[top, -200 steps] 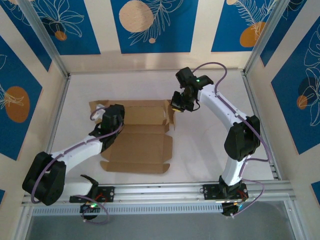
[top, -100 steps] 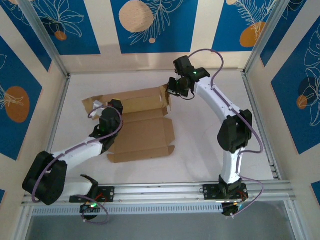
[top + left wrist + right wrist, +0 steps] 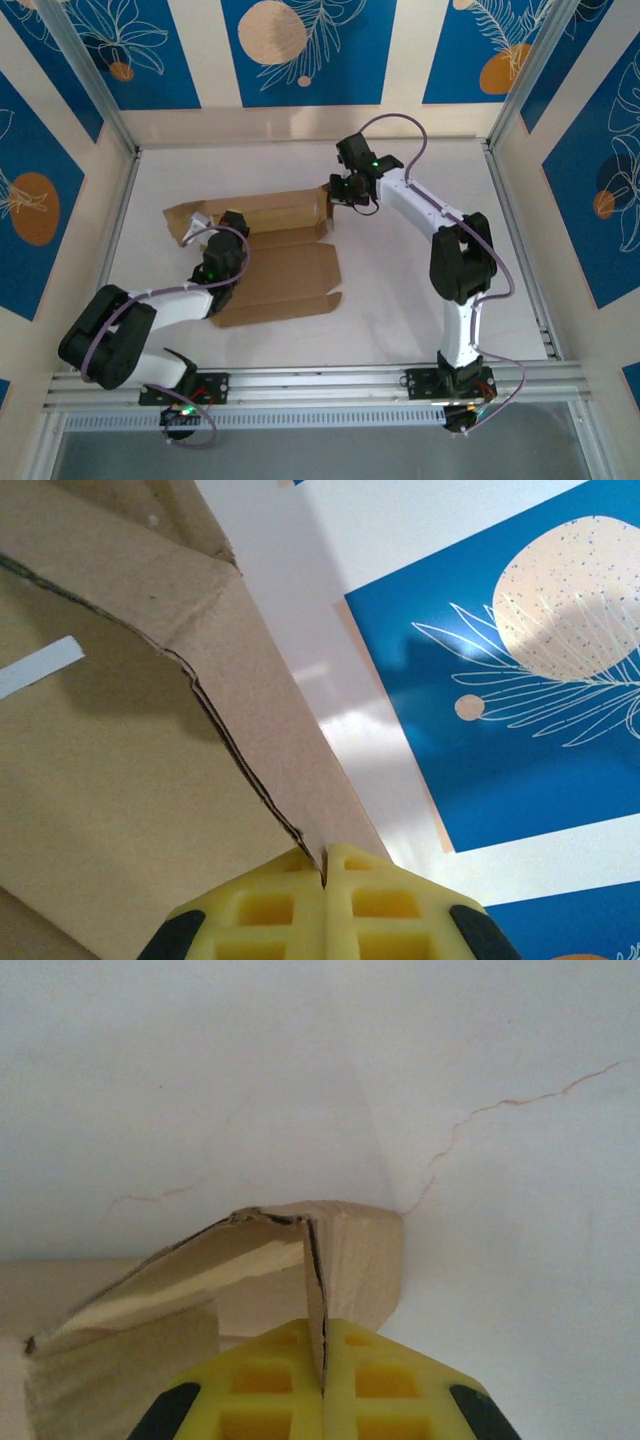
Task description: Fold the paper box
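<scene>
paper box (image 3: 285, 275) lies centre-left of the top view on the table (image 3: 400, 310), mostly flat. left hand (image 3: 323, 868) is clamped on its far-left edge, right hand (image 3: 322, 1340) pinches the right corner flap. rear wall half raised; sides, front and lid not folded yet.

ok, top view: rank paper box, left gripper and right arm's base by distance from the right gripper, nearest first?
1. paper box: its right-end flap is pinched in the right gripper.
2. left gripper: to the left, clamped on the box's left part.
3. right arm's base: near edge, right.
</scene>
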Tool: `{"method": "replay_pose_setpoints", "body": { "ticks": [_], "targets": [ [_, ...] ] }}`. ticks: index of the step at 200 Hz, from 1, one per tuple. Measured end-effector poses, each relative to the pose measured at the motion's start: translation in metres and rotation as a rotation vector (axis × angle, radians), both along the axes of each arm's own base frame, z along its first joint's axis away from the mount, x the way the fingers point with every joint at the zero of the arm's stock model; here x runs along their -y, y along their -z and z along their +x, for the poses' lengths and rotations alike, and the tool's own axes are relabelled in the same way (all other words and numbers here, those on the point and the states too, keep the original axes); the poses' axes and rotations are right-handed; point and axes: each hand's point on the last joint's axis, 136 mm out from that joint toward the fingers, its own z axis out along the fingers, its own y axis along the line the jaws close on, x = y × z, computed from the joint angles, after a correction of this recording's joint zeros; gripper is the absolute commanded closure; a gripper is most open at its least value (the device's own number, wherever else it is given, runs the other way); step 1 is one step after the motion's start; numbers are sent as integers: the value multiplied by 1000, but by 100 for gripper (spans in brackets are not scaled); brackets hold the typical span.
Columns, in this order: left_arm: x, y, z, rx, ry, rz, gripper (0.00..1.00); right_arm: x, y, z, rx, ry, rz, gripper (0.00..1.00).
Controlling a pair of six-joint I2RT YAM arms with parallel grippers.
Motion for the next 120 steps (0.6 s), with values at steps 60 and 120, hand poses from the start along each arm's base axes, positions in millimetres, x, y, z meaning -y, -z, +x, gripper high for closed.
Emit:
{"method": "replay_pose_setpoints", "body": {
  "ticks": [60,120],
  "targets": [
    [0,4,-11,20,3,55,100,11,-6,-26,-23,-10,-35,98],
    [2,-2,-14,44,2,87,100,5,1,-46,-147,126,66,84]
  ]
}}
